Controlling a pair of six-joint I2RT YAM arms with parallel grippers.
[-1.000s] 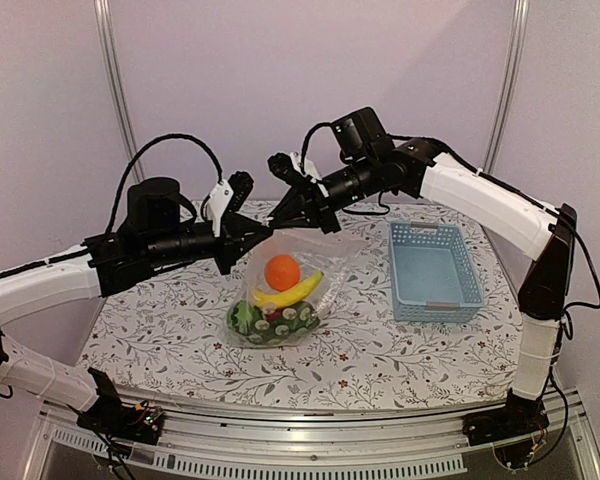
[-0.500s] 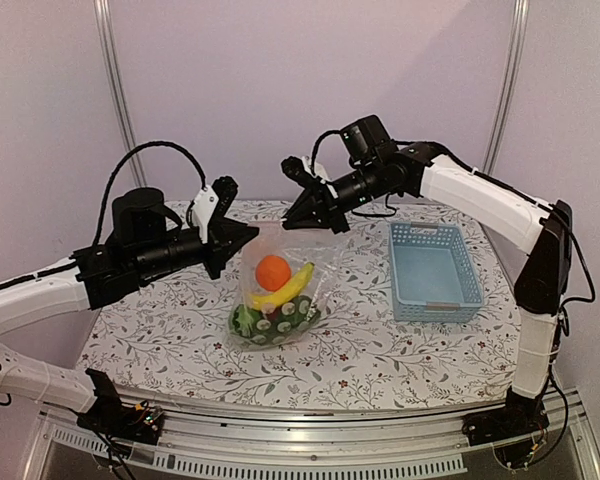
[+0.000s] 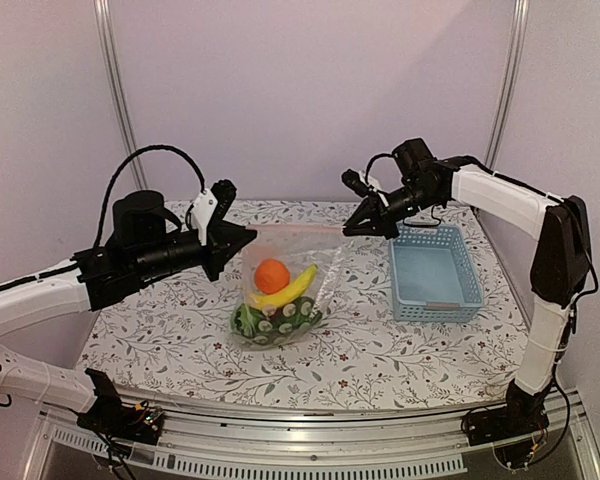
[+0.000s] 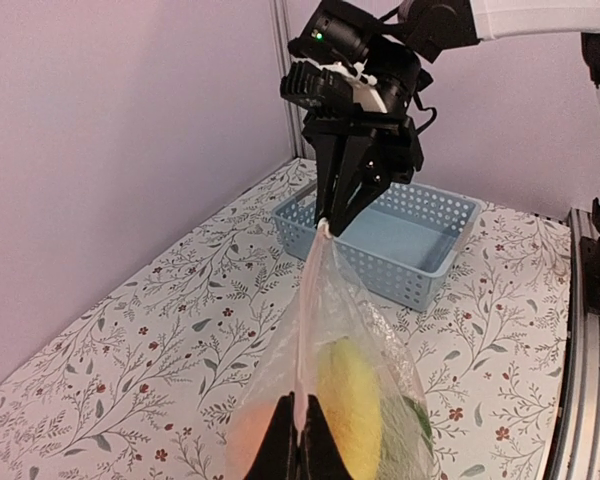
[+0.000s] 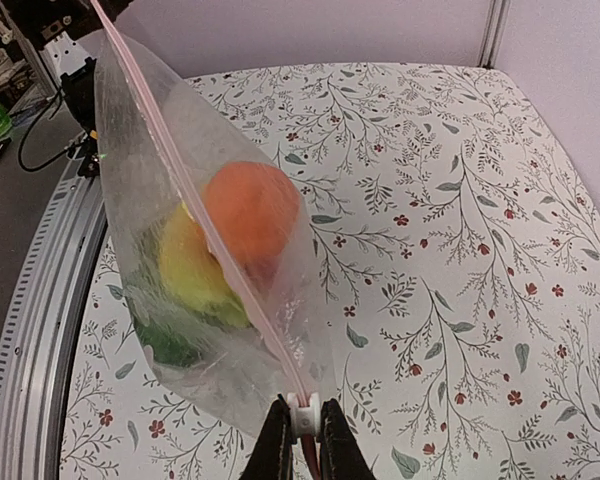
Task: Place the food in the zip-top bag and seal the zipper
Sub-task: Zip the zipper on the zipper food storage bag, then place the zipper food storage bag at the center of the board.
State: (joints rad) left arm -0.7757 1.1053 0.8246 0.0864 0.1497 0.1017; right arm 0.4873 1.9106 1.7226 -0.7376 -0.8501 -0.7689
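The zip-top bag (image 3: pixel 298 268) hangs above the table, stretched between both grippers. Inside it lie the food pieces: an orange (image 3: pixel 272 275), a yellow banana (image 3: pixel 288 290) and green pieces (image 3: pixel 270 322). My left gripper (image 3: pixel 248 236) is shut on the left end of the bag's top edge (image 4: pixel 300 432). The pinkish zipper (image 3: pixel 298 230) runs taut from there to my right gripper (image 3: pixel 349 231). In the right wrist view that gripper (image 5: pixel 302 432) is shut on the white zipper slider (image 5: pixel 302 416), with the strip (image 5: pixel 195 195) running away from it.
A light-blue plastic basket (image 3: pixel 458 290) stands at the right of the flowered table (image 3: pixel 160 330), just below and right of the right gripper; it also shows behind the bag in the left wrist view (image 4: pixel 435 258). Metal posts rise at the back corners.
My right gripper has slid to the right along the zipper, from beside the left gripper out to the bag's far end. The strip now lies straight and taut. The left arm has pulled back slightly.
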